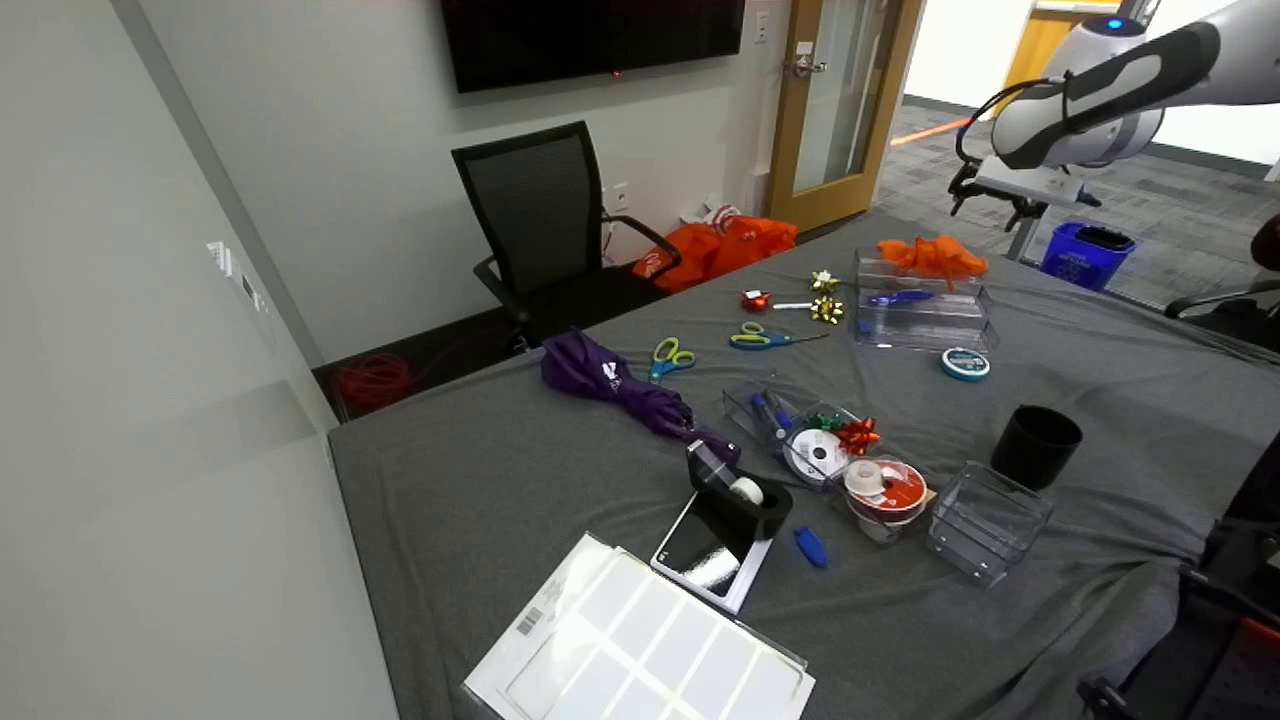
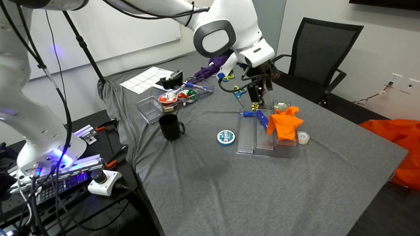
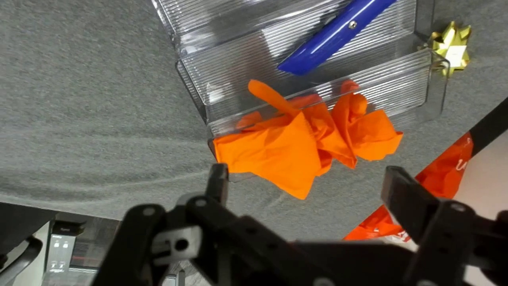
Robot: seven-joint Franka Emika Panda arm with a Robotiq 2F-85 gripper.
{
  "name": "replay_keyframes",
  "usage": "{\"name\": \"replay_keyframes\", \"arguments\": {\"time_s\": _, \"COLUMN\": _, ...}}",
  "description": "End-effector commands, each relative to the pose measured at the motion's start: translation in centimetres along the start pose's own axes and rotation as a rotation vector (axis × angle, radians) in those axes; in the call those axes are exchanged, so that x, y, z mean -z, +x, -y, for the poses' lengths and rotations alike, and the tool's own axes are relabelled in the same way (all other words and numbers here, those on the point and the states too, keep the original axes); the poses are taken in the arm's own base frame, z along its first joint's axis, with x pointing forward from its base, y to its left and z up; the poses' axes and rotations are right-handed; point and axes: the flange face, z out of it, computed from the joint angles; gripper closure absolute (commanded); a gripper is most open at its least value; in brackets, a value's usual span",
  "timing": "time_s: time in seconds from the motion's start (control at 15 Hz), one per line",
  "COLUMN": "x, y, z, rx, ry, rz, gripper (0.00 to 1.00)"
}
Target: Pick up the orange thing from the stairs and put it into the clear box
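The room I'm watching holds a grey, cloth-draped table (image 2: 262, 193), with a black mesh-backed chair (image 2: 323, 49) at its edge. In my wrist view the black two-fingered gripper (image 3: 307, 176) has its fingers spread wide; in both exterior views I see it hanging from the white arm (image 2: 242, 19), apart from the fabric I'm after. That crumpled bright-orange fabric (image 3: 278, 151) lies on the end tier of the clear plastic stepped tray (image 3: 246, 59), a narrow strip reaching over the tier's wall and a larger fold draping past the outer edge. A glossy blue tool handle (image 3: 337, 37) lies in the next tier, and a shiny gold bow (image 3: 451, 47) sits just beside the tray's end. In an exterior view I find the open-topped clear plastic box (image 1: 968, 552) near a black mug (image 1: 1036, 447), well apart from the tray. A round teal-and-white tin (image 1: 965, 364) lies between mug and tray.
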Motion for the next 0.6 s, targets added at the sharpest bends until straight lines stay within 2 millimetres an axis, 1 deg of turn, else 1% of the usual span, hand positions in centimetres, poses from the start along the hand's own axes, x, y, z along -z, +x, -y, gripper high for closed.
{"name": "replay_keyframes", "arguments": {"time_s": 0.0, "x": -3.0, "y": -1.0, "z": 1.1, "rx": 0.022, "ry": -0.085, "rz": -0.039, "gripper": 0.00}}
{"name": "replay_keyframes", "arguments": {"time_s": 0.27, "x": -5.9, "y": -1.7, "z": 1.6, "rx": 0.019, "ry": -0.115, "rz": -0.039, "gripper": 0.00}}
{"name": "replay_keyframes", "arguments": {"time_s": 0.53, "x": -8.1, "y": -1.4, "z": 1.5, "rx": 0.036, "ry": -0.120, "rz": -0.020, "gripper": 0.00}}
